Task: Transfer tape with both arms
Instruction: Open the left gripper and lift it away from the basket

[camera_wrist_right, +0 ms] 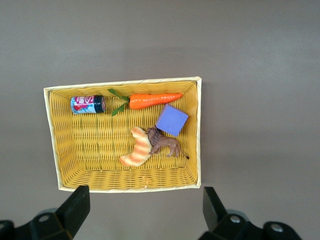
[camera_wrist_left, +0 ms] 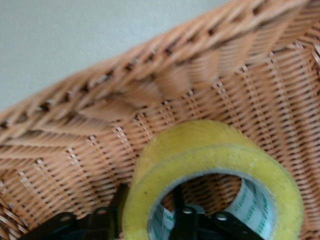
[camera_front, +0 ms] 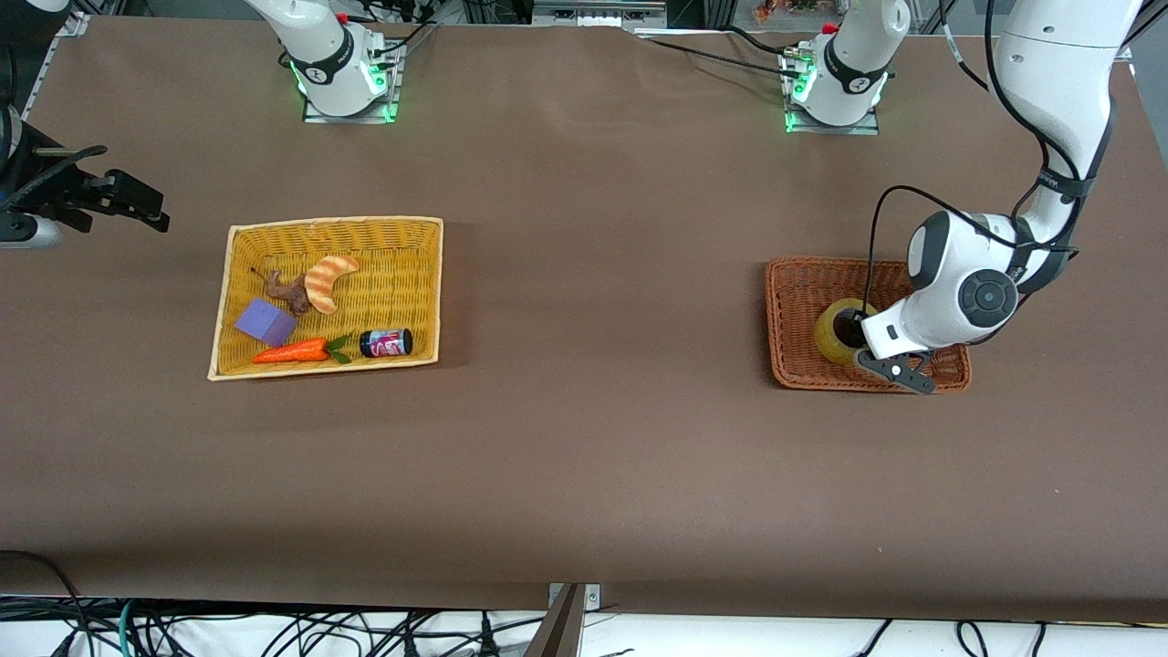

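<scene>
The yellowish tape roll sits tilted in the brown wicker basket toward the left arm's end of the table. My left gripper reaches down into that basket. In the left wrist view, one finger is inside the tape's hole and the other is against its outer wall, and the left gripper is opening around the roll's wall. My right gripper waits open and empty in the air at the right arm's end of the table, its fingers wide apart around its centre.
A yellow wicker basket toward the right arm's end holds a croissant toy, a brown animal figure, a purple block, a carrot and a small can. The same yellow basket shows in the right wrist view.
</scene>
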You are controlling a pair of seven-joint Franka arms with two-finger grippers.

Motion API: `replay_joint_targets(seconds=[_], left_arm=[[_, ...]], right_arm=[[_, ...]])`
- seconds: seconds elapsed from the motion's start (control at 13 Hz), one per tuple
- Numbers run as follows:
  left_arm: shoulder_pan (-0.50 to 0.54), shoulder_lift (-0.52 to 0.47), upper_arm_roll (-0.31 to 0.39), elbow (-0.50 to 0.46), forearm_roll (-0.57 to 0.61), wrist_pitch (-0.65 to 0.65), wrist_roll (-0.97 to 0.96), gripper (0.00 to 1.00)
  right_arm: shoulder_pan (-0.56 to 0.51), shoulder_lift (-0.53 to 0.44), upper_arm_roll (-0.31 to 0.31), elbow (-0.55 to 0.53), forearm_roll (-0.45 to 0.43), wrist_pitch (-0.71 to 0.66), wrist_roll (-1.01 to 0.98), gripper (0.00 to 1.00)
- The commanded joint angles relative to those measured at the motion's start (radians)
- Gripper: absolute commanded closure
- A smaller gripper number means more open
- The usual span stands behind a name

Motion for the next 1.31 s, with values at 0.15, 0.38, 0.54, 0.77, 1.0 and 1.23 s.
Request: replay_joint_targets(seconds=[0.15,0.38,0.54,0.77,1.0,1.23], left_arm=[[-0.015,-0.017,0.006,0.214,-0.192,-0.38,0.015,0.0],[-0.015,-0.026,0.006,0.426,-0.192,-0.62,-0.113,0.0],[-0.017,-0.078,0.006,0.505,-0.189,-0.679,-0.215,0.0],[-0.034,-0.173,0.011,0.574,-0.18,-0.743,-0.22,0.0],[-0.041,-0.221,0.069,0.678,-0.158,-0.859,-0.22,0.0],[-0.063,-0.308,0.157,0.692,-0.176,-0.985,-0.206,0.0]], right_arm=[[-0.006,-0.006,0.001,0.007,0.004,-0.009,-0.009,0.0],[-0.006,-0.006,0.0,0.006,0.004,-0.009,-0.009,0.0],[-0.006,-0.006,0.0,0.007,0.004,-0.007,-0.009,0.0],[-0.009,-0.006,-0.002,0.007,0.004,-0.007,-0.009,0.0],[-0.009,-0.006,-0.002,0.007,0.004,-0.009,-0.011,0.0],[-0.01,-0.006,-0.003,0.007,0.004,-0.007,-0.012,0.0]])
